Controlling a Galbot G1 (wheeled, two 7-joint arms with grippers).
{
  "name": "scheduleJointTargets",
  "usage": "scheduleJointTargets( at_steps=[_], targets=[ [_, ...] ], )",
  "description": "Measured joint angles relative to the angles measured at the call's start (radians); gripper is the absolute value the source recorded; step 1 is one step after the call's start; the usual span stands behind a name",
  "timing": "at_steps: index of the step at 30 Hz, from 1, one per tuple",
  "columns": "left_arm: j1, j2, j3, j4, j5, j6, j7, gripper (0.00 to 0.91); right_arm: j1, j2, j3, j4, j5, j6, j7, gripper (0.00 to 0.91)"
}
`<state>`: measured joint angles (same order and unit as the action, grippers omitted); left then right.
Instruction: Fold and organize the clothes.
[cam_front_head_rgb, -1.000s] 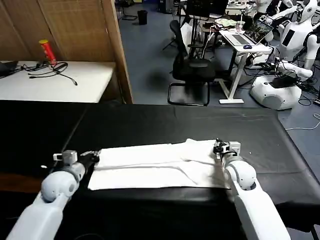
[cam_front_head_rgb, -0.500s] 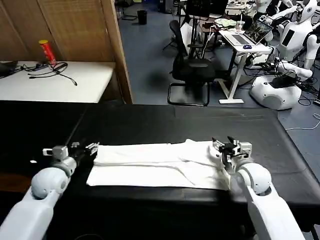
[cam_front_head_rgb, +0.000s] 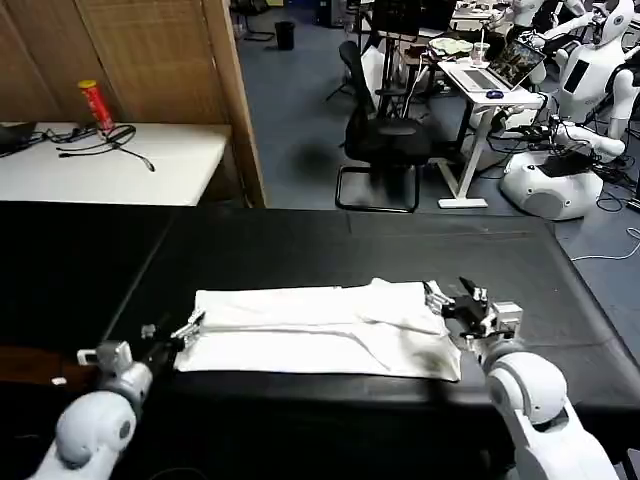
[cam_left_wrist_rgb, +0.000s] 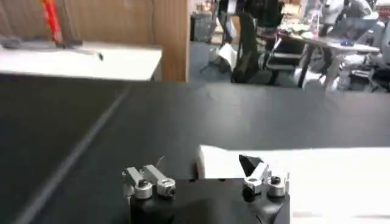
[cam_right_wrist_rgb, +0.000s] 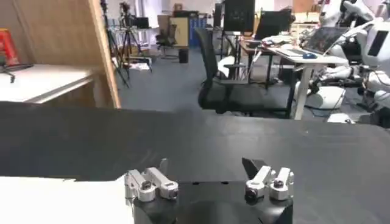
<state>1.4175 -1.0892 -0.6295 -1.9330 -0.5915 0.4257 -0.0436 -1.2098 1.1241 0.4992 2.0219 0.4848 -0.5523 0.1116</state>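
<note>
T-shirt (cam_front_head_rgb: 320, 330), white and folded into a long flat band, lies across the near half of the black tabletop (cam_front_head_rgb: 350, 250), its length running left to right. We see a raised fold near its far right part and a diagonal crease through its middle; no print is visible on the upturned surface. In the head view, the left tool (cam_front_head_rgb: 172, 335) sits just off the band's near left corner, low over the black cloth, with its fingers spread wide and nothing between them. In the left wrist view, the left tool (cam_left_wrist_rgb: 204, 176) frames the far left corner of the T-shirt (cam_left_wrist_rgb: 304, 176): one fingertip lies in front of the white fabric and the other over bare black cloth. We cannot tell whether that fingertip touches the fabric. The right tool (cam_front_head_rgb: 455, 298) stands at the band's far right end, fingers likewise wide apart and empty. In the right wrist view, the right tool (cam_right_wrist_rgb: 204, 176) hangs over bare tabletop, with the T-shirt (cam_right_wrist_rgb: 61, 201) off to one side of it. Beyond the far left edge of the tabletop stands a white desk (cam_front_head_rgb: 110, 160) bearing a red can (cam_front_head_rgb: 95, 103) and black cables (cam_front_head_rgb: 100, 138). An office chair (cam_front_head_rgb: 385, 140) stands on the floor behind.
</note>
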Motion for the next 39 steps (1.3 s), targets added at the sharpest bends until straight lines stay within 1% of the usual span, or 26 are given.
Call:
scheduleJointTargets(
  at_steps=[3, 4, 10, 11, 14, 15, 19, 20, 21, 22, 23, 24, 25, 26, 35, 39],
  targets=[
    [0.008, -0.018, -0.002, 0.005, 0.014, -0.002, 0.002, 0.878, -0.003, 0.000, -0.004, 0.006, -0.001, 0.001, 0.000, 0.878],
    [0.009, -0.024, -0.003, 0.009, 0.015, -0.002, 0.002, 0.790, -0.003, -0.001, -0.005, 0.007, -0.001, 0.002, 0.000, 0.878],
    [0.016, -0.048, -0.005, 0.037, 0.024, -0.011, 0.002, 0.761, -0.001, -0.003, -0.013, 0.008, -0.005, 0.008, -0.002, 0.878],
    [0.015, -0.052, -0.005, 0.040, 0.028, -0.012, 0.002, 0.722, -0.001, -0.003, -0.014, 0.007, -0.006, 0.009, -0.003, 0.878],
    [0.008, -0.066, 0.000, 0.049, 0.043, -0.013, 0.002, 0.683, 0.000, -0.003, -0.020, 0.006, -0.014, 0.012, -0.005, 0.878],
    [0.005, -0.070, 0.005, 0.051, 0.048, -0.013, 0.001, 0.644, 0.000, -0.003, -0.022, 0.006, -0.018, 0.014, -0.007, 0.878],
    [-0.002, -0.085, 0.016, 0.050, 0.067, -0.009, 0.001, 0.614, 0.000, -0.001, -0.026, 0.003, -0.032, 0.019, -0.014, 0.878],
    [-0.002, -0.087, 0.018, 0.048, 0.071, -0.007, 0.001, 0.556, 0.000, 0.000, -0.027, 0.002, -0.034, 0.020, -0.015, 0.878],
    [-0.002, -0.089, 0.021, 0.045, 0.077, -0.006, 0.001, 0.478, 0.000, 0.002, -0.028, 0.001, -0.036, 0.020, -0.015, 0.878],
    [-0.001, -0.091, 0.024, 0.043, 0.083, -0.006, 0.002, 0.341, 0.000, 0.003, -0.030, 0.000, -0.038, 0.021, -0.016, 0.878],
    [-0.002, -0.091, 0.026, 0.042, 0.091, -0.005, 0.003, 0.185, 0.001, 0.004, -0.031, -0.001, -0.039, 0.021, -0.016, 0.878],
    [-0.002, -0.091, 0.028, 0.042, 0.102, -0.004, 0.003, 0.166, 0.002, 0.005, -0.033, 0.000, -0.040, 0.021, -0.017, 0.878],
    [-0.003, -0.093, 0.030, 0.042, 0.112, -0.001, 0.003, 0.127, 0.003, 0.005, -0.033, -0.001, -0.041, 0.022, -0.018, 0.878],
    [-0.004, -0.093, 0.031, 0.042, 0.117, 0.000, 0.003, 0.010, 0.005, 0.005, -0.034, -0.001, -0.042, 0.022, -0.018, 0.878],
    [-0.012, -0.085, 0.039, 0.038, 0.164, 0.026, 0.010, 0.000, 0.011, 0.013, -0.043, 0.003, -0.062, 0.022, -0.021, 0.878],
    [-0.014, -0.073, 0.035, 0.039, 0.227, 0.021, 0.021, 0.000, 0.003, 0.014, -0.030, 0.013, -0.064, 0.023, -0.021, 0.878]
  ],
)
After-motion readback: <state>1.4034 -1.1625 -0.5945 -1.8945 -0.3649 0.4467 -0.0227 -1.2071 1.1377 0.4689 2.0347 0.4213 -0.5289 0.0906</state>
